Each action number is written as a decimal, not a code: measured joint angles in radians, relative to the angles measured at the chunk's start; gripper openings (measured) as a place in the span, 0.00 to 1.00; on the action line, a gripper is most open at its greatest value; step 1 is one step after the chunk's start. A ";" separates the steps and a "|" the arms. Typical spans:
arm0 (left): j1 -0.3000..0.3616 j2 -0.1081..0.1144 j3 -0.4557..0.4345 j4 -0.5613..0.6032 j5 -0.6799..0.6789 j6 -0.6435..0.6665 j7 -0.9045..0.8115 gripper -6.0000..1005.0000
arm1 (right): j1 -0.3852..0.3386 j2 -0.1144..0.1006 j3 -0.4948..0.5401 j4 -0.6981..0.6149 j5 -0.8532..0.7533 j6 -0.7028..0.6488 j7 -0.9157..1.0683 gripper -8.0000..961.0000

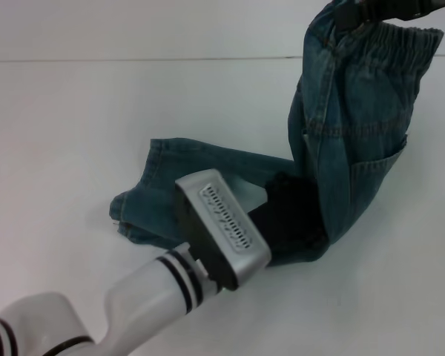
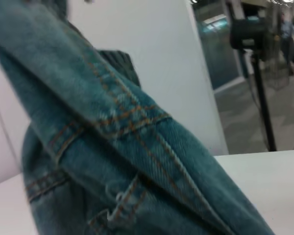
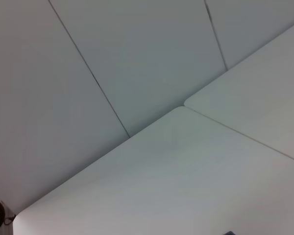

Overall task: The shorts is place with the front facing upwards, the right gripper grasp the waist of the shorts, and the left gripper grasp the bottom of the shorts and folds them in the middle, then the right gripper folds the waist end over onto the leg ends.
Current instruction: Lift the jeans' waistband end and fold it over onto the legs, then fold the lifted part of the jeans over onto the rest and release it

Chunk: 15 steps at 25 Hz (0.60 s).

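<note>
The blue denim shorts (image 1: 356, 133) hang with the elastic waist lifted high at the right, while the leg part (image 1: 200, 174) lies crumpled on the white table (image 1: 59, 133). My right gripper (image 1: 356, 11) shows only partly at the top edge, shut on the waistband. My left gripper (image 1: 293, 219), black, reaches in from the lower left and is shut against the lower end of the shorts, where the hanging cloth meets the table. Stitched denim (image 2: 112, 147) fills much of the left wrist view at very close range. The right wrist view shows no shorts, mostly table (image 3: 186, 186) and white wall.
The white table stretches wide to the left and front of the shorts. A white wall (image 1: 133, 30) runs behind the table's far edge. A black stand (image 2: 259, 83) stands off the table in the room beyond.
</note>
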<state>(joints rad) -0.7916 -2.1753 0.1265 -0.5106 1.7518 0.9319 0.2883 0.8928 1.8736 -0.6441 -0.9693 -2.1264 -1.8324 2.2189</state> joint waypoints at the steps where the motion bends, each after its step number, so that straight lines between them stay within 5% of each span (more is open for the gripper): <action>1: 0.018 0.000 -0.007 0.004 0.008 0.015 0.001 0.01 | -0.002 0.000 0.000 0.000 0.001 0.001 -0.001 0.06; 15: 0.269 0.006 -0.138 0.090 0.061 0.233 0.003 0.01 | 0.002 0.007 -0.007 0.041 0.000 0.022 -0.038 0.06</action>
<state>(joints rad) -0.5229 -2.1693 -0.0119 -0.4208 1.8127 1.1653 0.2914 0.8943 1.8803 -0.6508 -0.9286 -2.1266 -1.8108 2.1814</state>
